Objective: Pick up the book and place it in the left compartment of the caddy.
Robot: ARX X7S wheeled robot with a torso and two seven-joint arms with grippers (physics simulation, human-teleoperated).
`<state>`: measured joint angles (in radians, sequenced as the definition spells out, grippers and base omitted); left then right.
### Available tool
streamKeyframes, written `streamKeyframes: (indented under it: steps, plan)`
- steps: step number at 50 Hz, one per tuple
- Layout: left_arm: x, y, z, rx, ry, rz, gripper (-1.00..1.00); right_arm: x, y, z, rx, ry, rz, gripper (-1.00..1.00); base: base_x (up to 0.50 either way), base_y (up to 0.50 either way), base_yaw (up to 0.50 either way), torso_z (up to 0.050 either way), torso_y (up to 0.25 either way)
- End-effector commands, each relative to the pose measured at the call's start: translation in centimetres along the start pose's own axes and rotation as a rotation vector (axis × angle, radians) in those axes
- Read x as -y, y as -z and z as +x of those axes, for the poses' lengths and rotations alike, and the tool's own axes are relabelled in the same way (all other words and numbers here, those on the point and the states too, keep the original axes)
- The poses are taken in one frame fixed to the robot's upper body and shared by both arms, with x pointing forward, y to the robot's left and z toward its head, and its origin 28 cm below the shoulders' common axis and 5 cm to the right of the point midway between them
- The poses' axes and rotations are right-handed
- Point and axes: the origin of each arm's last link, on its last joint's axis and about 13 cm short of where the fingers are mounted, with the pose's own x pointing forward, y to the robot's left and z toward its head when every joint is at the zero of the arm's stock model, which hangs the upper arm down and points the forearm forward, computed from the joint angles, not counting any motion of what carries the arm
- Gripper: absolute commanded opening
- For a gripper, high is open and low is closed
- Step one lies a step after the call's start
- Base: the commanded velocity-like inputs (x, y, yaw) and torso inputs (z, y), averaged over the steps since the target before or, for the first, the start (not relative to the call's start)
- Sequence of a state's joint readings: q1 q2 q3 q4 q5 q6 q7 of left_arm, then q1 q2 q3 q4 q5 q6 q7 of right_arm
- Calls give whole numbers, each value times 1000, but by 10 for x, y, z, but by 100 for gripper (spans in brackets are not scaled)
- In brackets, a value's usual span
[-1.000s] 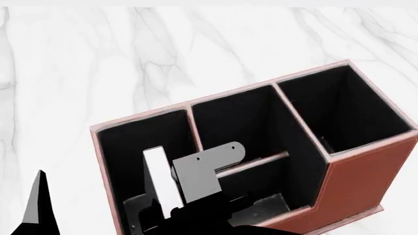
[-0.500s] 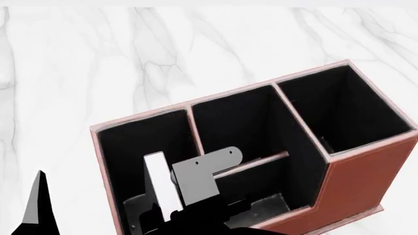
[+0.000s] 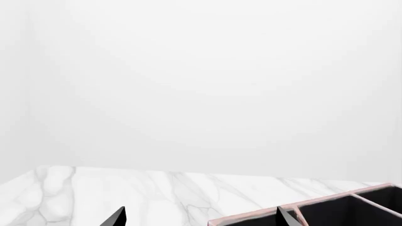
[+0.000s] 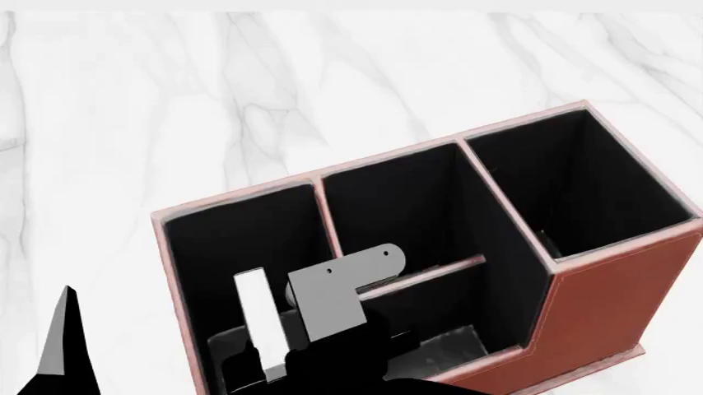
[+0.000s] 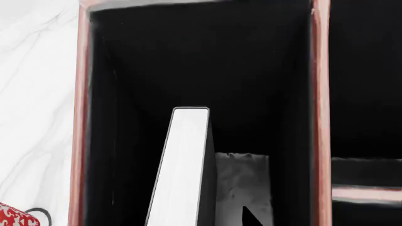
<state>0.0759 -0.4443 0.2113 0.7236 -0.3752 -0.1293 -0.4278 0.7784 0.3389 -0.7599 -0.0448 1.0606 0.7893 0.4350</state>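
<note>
The book [image 5: 182,169] stands on its edge inside the left compartment [image 5: 242,174] of the caddy [image 4: 615,304], with its white page edges turned up and its black cover on the side toward the middle wall. In the right wrist view it leans a little, and its upper end is nearer to the middle of the compartment while its lower end goes toward the outer wall. The grey floor of the compartment shows just beside it. In the head view the book [image 4: 255,325] appears as a pale strip in the near part of this bay, and the right gripper [image 4: 318,329] is directly at it, with a grey metal bracket just beside the book and the black arm below. One dark fingertip [image 5: 251,217] shows next to the book in the right wrist view, but I cannot tell if the fingers press the book or are apart from it. The left gripper [image 3: 199,217] is to the left of the caddy, over the white marble table [image 4: 220,99]; its two black fingertips are spread wide and hold nothing. A red-and-white mug [image 5: 16,217] stands on the table outside the caddy's outer wall.
</note>
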Motion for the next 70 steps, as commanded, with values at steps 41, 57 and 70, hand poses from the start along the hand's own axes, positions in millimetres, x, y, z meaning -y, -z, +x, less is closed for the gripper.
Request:
streamKeyframes:
  steps: [41, 57, 70]
  plan:
    - [3, -4, -1, 9, 11, -1, 100, -6, -43, -63, 216, 20, -1, 100, 0, 0, 0, 0, 0]
    - [3, -7, -1, 15, 16, 0, 100, 2, -55, -89, 394, 133, -28, 100, 0, 0, 0, 0, 0]
    - [2, -9, -2, 19, 11, 0, 100, 5, -37, -102, 638, 363, -192, 100, 0, 0, 0, 0, 0]
